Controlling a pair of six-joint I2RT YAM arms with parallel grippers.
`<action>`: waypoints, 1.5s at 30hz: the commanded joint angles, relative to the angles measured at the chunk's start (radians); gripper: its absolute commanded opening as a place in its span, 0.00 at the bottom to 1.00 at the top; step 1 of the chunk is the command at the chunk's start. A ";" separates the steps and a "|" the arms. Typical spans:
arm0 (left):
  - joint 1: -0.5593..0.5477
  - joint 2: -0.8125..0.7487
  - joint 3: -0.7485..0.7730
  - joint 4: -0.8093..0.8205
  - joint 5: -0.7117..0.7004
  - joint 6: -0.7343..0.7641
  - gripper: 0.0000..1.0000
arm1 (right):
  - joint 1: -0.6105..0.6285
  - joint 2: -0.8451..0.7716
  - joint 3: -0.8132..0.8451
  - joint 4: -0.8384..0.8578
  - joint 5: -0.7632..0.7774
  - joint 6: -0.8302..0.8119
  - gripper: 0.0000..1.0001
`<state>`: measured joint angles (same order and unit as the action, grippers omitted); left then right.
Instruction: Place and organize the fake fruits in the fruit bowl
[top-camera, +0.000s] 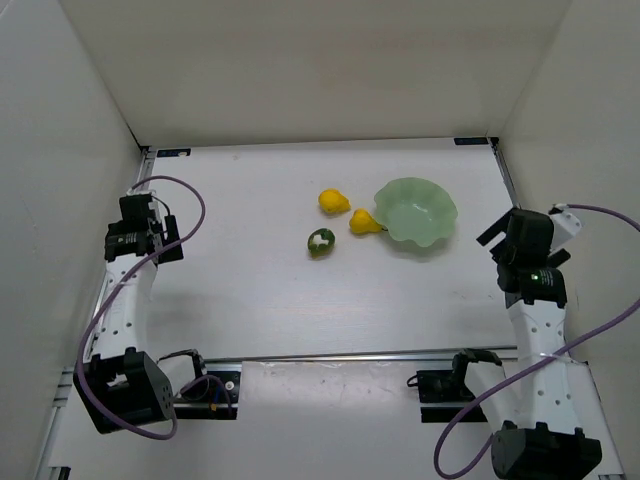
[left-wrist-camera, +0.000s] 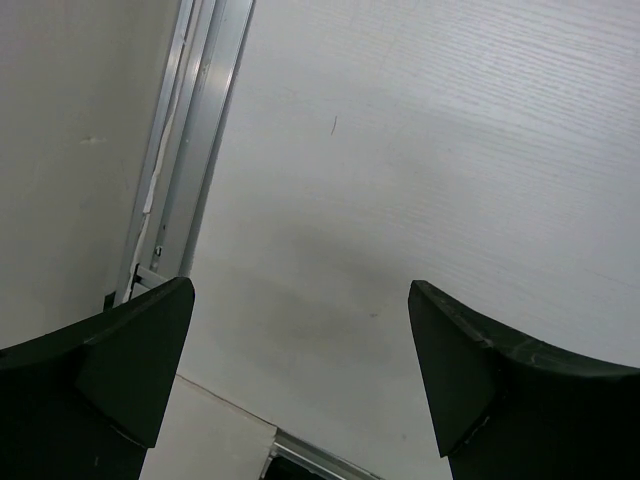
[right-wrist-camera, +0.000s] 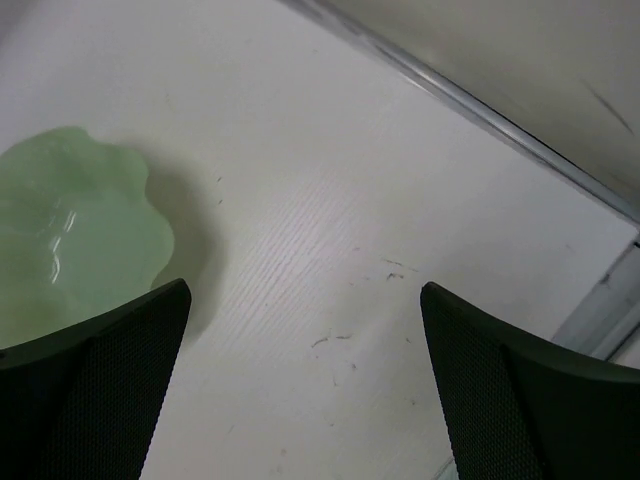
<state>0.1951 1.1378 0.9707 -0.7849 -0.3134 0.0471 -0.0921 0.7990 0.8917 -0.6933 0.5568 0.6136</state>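
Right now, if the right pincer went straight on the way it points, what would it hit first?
Probably bare table, just beside the fruit bowl; the open right pincer holds nothing. Depth is unclear.

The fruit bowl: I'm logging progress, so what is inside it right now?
No fruit shows inside the fruit bowl: from above its hollow looks bare. One yellow pear, the other yellow pear and the green fruit lie on the table outside it. Nothing hides its inside.
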 joint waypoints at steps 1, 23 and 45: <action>0.009 -0.053 0.011 0.016 0.083 -0.001 0.99 | 0.031 0.049 0.001 0.121 -0.268 -0.231 1.00; 0.009 -0.092 -0.072 -0.002 -0.021 0.034 0.99 | 0.853 1.209 0.772 0.107 -0.448 -0.376 1.00; -0.084 0.008 0.025 -0.002 0.065 0.169 0.99 | 0.813 1.309 0.860 0.000 -0.531 -0.069 0.23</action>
<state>0.1608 1.1393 0.9226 -0.8021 -0.3023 0.1600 0.7155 2.2166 1.7725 -0.6571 0.0486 0.5465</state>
